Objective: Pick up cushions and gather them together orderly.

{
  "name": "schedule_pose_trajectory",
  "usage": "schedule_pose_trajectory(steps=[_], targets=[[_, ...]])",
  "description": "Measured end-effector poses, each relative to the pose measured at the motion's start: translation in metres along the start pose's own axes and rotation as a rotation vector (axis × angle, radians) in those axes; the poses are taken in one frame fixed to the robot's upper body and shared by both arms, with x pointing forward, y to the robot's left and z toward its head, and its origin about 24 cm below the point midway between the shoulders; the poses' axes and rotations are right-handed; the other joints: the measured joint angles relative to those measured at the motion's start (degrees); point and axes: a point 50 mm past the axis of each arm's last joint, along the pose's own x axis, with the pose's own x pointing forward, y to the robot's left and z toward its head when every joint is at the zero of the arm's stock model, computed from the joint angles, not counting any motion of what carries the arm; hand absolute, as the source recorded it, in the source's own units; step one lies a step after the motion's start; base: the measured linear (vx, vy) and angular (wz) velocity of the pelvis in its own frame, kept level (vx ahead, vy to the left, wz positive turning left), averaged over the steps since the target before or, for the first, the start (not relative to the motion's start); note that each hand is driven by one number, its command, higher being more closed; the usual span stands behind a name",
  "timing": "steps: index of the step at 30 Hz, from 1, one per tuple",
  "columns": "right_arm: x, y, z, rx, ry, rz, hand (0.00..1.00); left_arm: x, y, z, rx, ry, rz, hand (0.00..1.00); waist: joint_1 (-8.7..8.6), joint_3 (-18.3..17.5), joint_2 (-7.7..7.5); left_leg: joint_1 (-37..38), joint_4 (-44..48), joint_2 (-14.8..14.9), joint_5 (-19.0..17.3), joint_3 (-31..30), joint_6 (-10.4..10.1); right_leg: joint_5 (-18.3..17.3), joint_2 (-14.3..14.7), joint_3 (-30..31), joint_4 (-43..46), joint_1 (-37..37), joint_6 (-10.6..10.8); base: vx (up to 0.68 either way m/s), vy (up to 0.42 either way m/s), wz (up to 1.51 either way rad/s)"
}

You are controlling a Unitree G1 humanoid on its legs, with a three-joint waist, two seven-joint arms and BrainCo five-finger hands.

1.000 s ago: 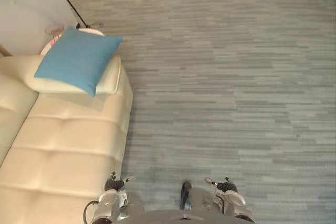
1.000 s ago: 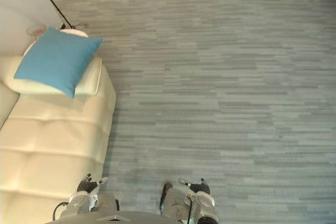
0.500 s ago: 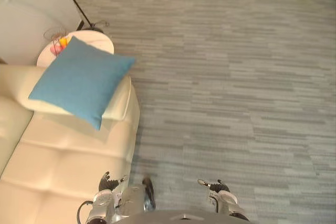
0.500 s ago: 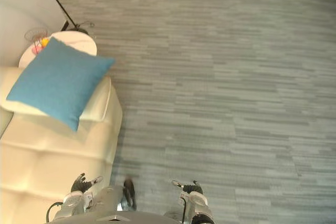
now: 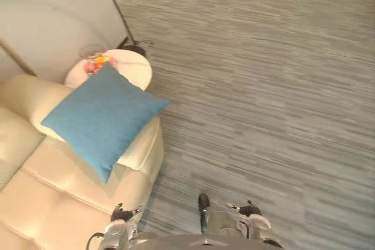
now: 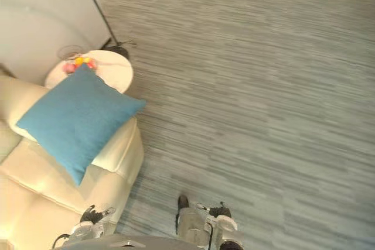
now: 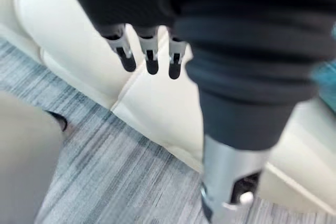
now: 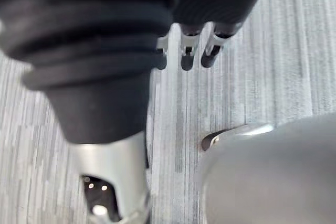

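A: Where is the cushion, measured from the sofa (image 5: 70, 191)?

B: The blue cushion (image 5: 102, 118) lies on the sofa's arm, at its far end. It is turned cornerwise, one corner down toward the seat and another hanging past the arm's outer side. I'd judge it was dropped there rather than arranged, which is why it needs tidying.

A: Anything crowding it?

B: A round side table (image 5: 132, 68) stands just beyond that sofa arm, and on it is a wire basket of fruit (image 5: 94, 65). The cushion's upper corner hides part of the table. A lift should probably go up and toward the seat, away from the basket.

A: And the hands?

B: The left hand (image 5: 121, 211) hangs low by the sofa's front edge, well short of the cushion. Its fingers (image 7: 150, 61) point straight down, relaxed, with nothing in them.

A: The right?

B: The right hand (image 5: 251, 209) hangs over the carpet (image 5: 263, 98), well apart from the sofa. Its fingers (image 8: 187, 59) are just as slack and empty. Both arms look parked at the sides for walking, not set for a reach.

A: So how far along?

B: Nothing is picked up yet. Closing on the sofa arm comes first.
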Motion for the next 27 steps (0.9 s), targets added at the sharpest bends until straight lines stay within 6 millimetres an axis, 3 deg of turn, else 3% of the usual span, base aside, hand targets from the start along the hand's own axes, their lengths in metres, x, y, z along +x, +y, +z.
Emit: schedule_pose_trajectory(steps=[2, 4, 6, 8, 9, 10, 11, 12, 14, 15, 19, 21, 23, 24, 25, 27], targets=[[-0.001, -0.001, -0.003, -0.004, 0.006, -0.002, 0.0, -0.001, 0.001, 0.001, -0.01, -0.009, 0.004, 0.0, -0.1, -0.5, 0.2, -3.9, 9.3, 0.4, 0.5, -1.3, -1.4, -2.8, -1.8, -4.0, 2.3, 2.0, -1.2, 0.3, -0.208, 0.99], [-0.002, -0.003, -0.005, -0.013, 0.004, -0.007, 0.0, -0.001, -0.001, 0.009, -0.029, -0.043, 0.0, 0.0, 0.07, -0.5, 0.2, -12.6, 25.2, 2.1, 4.3, 0.1, -6.6, -3.8, -3.6, -8.7, 0.0, 5.7, -2.0, 0.25, -0.144, 1.09], [-0.003, -0.003, -0.011, -0.024, 0.02, -0.005, 0.0, 0.0, 0.002, 0.014, -0.032, -0.061, 0.008, 0.0, 0.97, -0.5, -0.16, -19.1, 33.5, 7.1, 4.3, 11.1, -4.9, -3.8, -4.6, -13.7, -4.6, 11.5, -2.3, 0.31, -0.101, 1.1], [-0.003, -0.004, -0.013, -0.024, 0.028, -0.008, 0.0, 0.0, 0.002, 0.015, -0.022, -0.065, 0.005, 0.0, 1.15, -0.5, -0.21, -20.0, 29.6, 8.0, 3.9, 17.0, -4.1, -3.4, -5.7, -16.6, -7.1, 14.4, -2.0, 0.25, -0.009, 0.86], [-0.003, -0.005, -0.014, -0.024, 0.032, -0.009, 0.0, 0.0, 0.002, 0.015, -0.012, -0.068, 0.001, 0.0, 1.14, -0.5, -0.17, -20.2, 22.8, 7.9, 4.4, 21.1, -3.2, -3.0, -6.4, -18.9, -8.5, 16.3, -1.3, 0.21, 0.076, 1.09], [-0.003, -0.006, -0.014, -0.022, 0.035, -0.013, 0.0, 0.0, -0.001, 0.016, 0.006, -0.072, -0.01, 0.0, 0.8, -0.8, 0.3, -21.0, 13.0, 7.5, 8.7, 24.3, -1.4, -2.6, -6.5, -22.1, -9.5, 17.4, -0.6, 0.22, 0.098, 1.15], [-0.003, -0.006, -0.015, -0.018, 0.04, -0.013, 0.0, 0.0, -0.002, 0.017, 0.012, -0.074, -0.015, 0.0, 0.87, -0.9, 0.1, -20.9, 11.3, 6.9, 8.9, 25.7, -0.9, -2.5, -6.6, -23.1, -9.8, 17.7, -0.2, 0.2, 0.117, 1.28], [-0.004, -0.003, -0.017, -0.005, 0.05, -0.009, 0.0, 0.001, -0.001, 0.021, 0.038, -0.086, -0.018, 0.0, 0.88, -1.4, -1.25, -20.1, 7.1, 4.2, 10.8, 26.2, 0.8, -2.1, -7.8, -24.7, -10.5, 17.7, 0.2, 0.15, 0.103, 1.02], [-0.007, 0.008, -0.022, 0.012, 0.065, 0.015, 0.0, 0.003, 0.01, 0.022, 0.071, -0.087, 0.005, 0.0, 1.38, -1.4, -4.02, -19.6, 2.1, 1.0, 13.4, 25.9, 1.9, -1.3, -9.4, -27.3, -12.5, 18.8, 0.7, 0.14, 0.1, 0.97], [-0.007, 0.009, -0.023, 0.02, 0.069, 0.017, 0.0, 0.004, 0.014, 0.023, 0.075, -0.085, 0.013, 0.0, 1.6, -1.4, -4.52, -18.9, 0.9, 0.0, 13.8, 25.2, 2.4, -1.0, -9.7, -27.7, -13.0, 19.7, 0.6, 0.14, 0.08, 0.67], [-0.007, 0.011, -0.024, 0.011, 0.076, 0.022, 0.0, 0.004, 0.015, 0.013, 0.11, -0.049, 0.006, 0.0, 0.99, -1.7, -4.68, -12.5, -6.4, -3.7, 15.9, 22.6, 3.0, -0.7, -12.6, -27.6, -7.6, 22.0, 0.6, 0.06, 0.062, 0.38], [-0.007, 0.013, -0.021, 0.001, 0.069, 0.031, 0.0, 0.004, 0.015, 0.011, 0.121, -0.037, 0.002, 0.0, 0.55, -1.9, -4.52, -10.8, -9.6, -4.5, 16.8, 20.8, 3.4, -0.7, -14.7, -27.0, 1.2, 18.8, 0.6, -0.02, 0.048, 0.38], [-0.006, 0.011, -0.021, -0.017, 0.064, 0.03, 0.0, 0.005, 0.017, 0.011, 0.138, -0.039, 0.004, 0.0, -0.13, -1.6, -4.59, -10.6, -10.5, -5.0, 17.1, 17.5, 3.7, -1.8, -15.5, -21.0, 11.4, 13.4, -0.1, -0.02, 0.01, 0.71], [-0.007, 0.012, -0.022, -0.023, 0.066, 0.034, 0.0, 0.005, 0.02, 0.011, 0.146, -0.038, 0.009, 0.0, -0.98, -1.5, -4.42, -10.7, -10.8, -4.4, 17.5, 15.0, 3.6, -5.9, -12.3, -14.5, 9.6, 12.5, 0.4, -0.02, -0.036, 0.96], [-0.007, 0.012, -0.023, -0.028, 0.064, 0.038, 0.0, 0.005, 0.02, 0.011, 0.147, -0.036, 0.009, 0.0, -1.14, -1.5, -4.5, -10.6, -11.6, -4.2, 17.7, 13.5, 3.3, -7.4, -9.9, -10.2, 7.1, 12.1, 0.6, -0.03, -0.068, 1.0], [-0.008, 0.013, -0.025, -0.029, 0.07, 0.039, 0.0, 0.005, 0.02, 0.011, 0.147, -0.034, 0.01, 0.0, -1.1, -1.8, -4.9, -9.9, -13.3, -4.6, 18.6, 11.2, 2.8, -7.4, -6.4, -3.6, -1.3, 12.6, 0.8, -0.04, -0.095, 0.85]])
